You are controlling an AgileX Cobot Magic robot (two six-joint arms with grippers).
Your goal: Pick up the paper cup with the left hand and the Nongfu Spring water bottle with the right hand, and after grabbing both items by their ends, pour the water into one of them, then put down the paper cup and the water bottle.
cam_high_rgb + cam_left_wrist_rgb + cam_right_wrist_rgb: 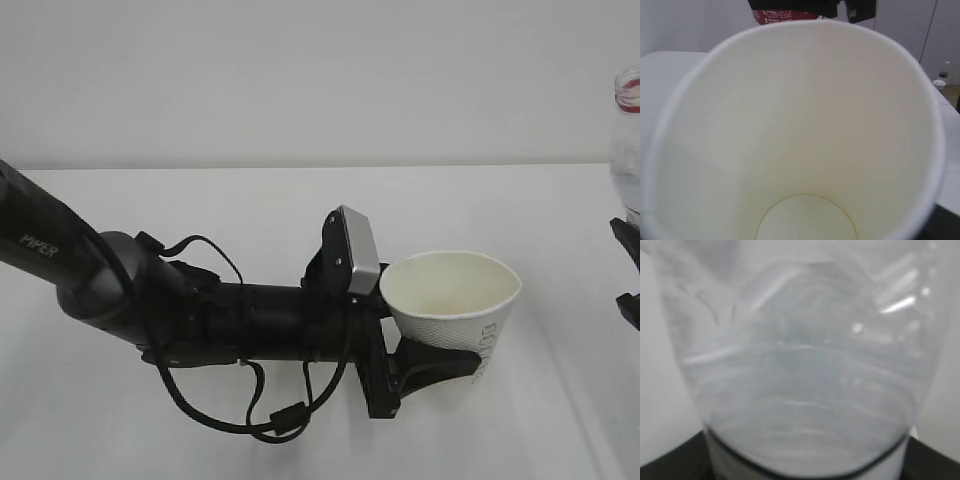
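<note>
The left pincer is clamped on the lower part of the cup, holding it upright above the white bench, mouth open to the camera. At the right edge, the bottle stands upright with its red neck ring showing, the right pincer clamped on its body. The cup's cream inside looks dry.

Left arm: matte black, rounded tubular links, white "PIPER" lettering. Loose black cables looped beneath. Grey, silver-edged camera block at wrist. Black two-finger gripper. Right gripper: black, mostly out of frame.
</note>
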